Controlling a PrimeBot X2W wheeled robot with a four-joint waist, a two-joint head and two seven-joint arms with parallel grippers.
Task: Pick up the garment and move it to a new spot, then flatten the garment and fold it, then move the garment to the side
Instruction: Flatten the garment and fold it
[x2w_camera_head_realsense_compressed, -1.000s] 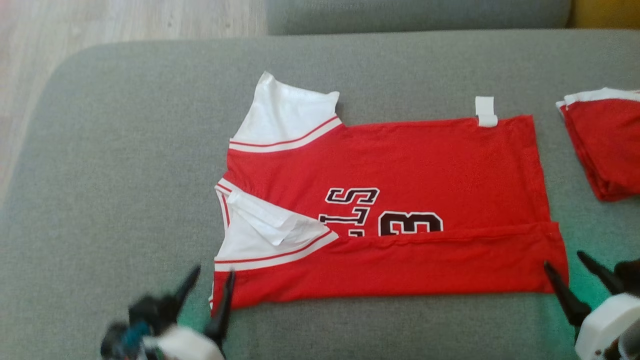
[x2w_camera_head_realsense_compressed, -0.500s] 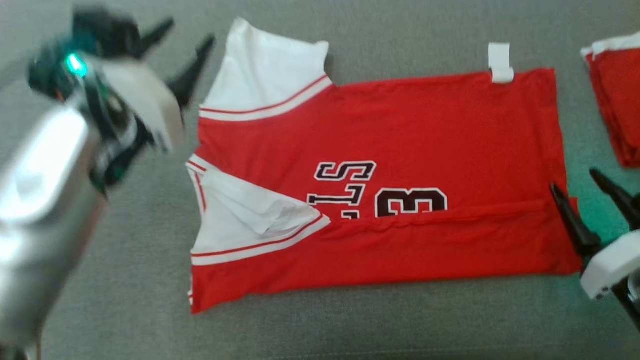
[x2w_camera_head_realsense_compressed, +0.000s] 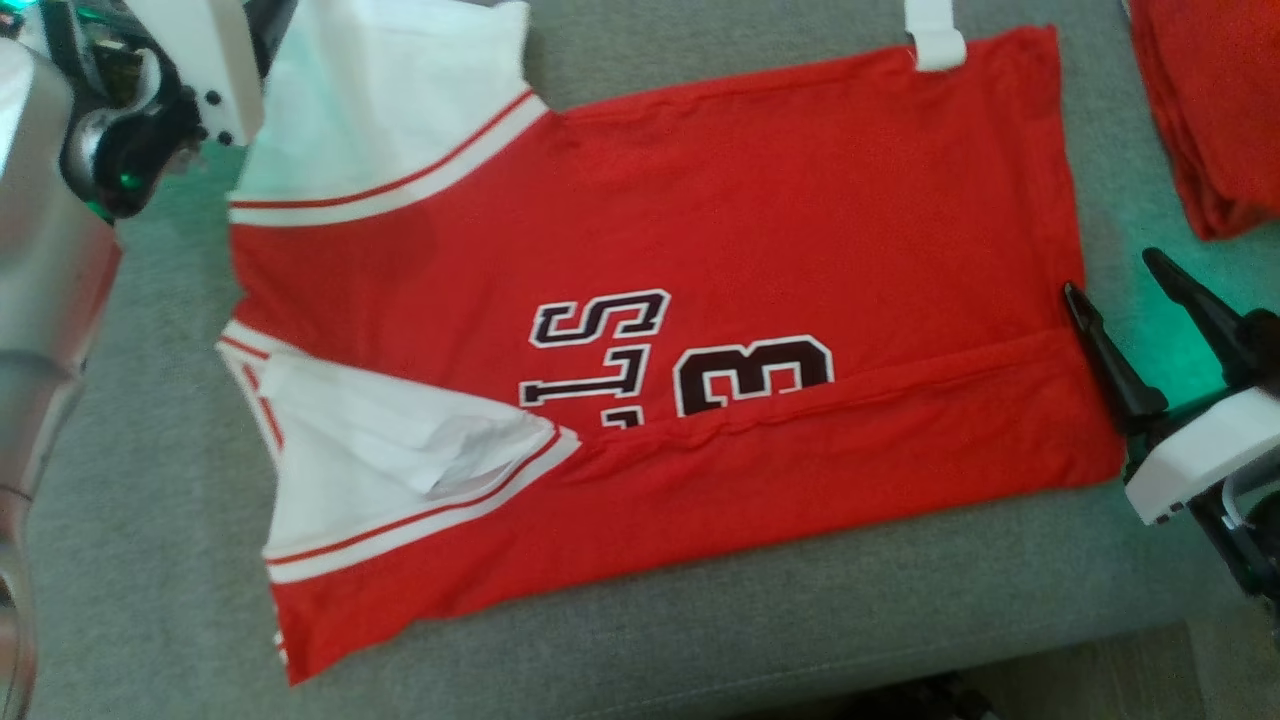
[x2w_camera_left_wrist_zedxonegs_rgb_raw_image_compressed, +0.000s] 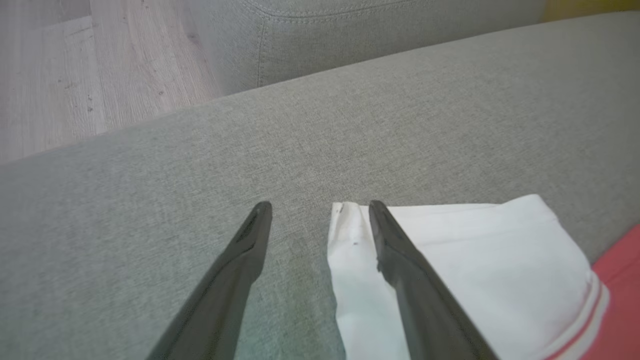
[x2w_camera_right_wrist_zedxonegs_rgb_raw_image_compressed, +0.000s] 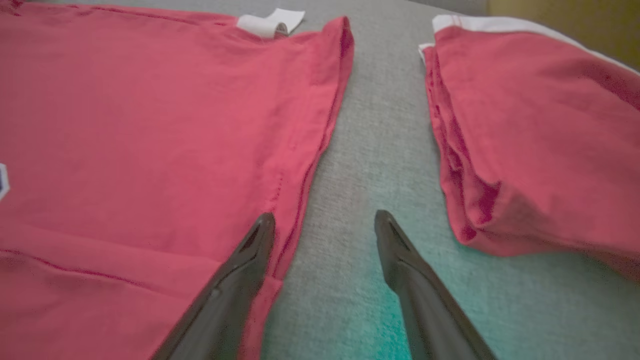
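Head view: a red jersey with white sleeves lies flat on a grey sofa cushion, its near edge folded over. The right gripper, fingers spread apart and empty, straddles the jersey's hem, one finger over fabric, the other over cushion. The left gripper, likewise spread and empty, straddles the far white sleeve's corner.

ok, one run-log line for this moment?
stage: fold, near side folded over | red-and-white jersey: flat on grey fabric cushion | left gripper: open, straddling far white sleeve edge | right gripper: open, at hem
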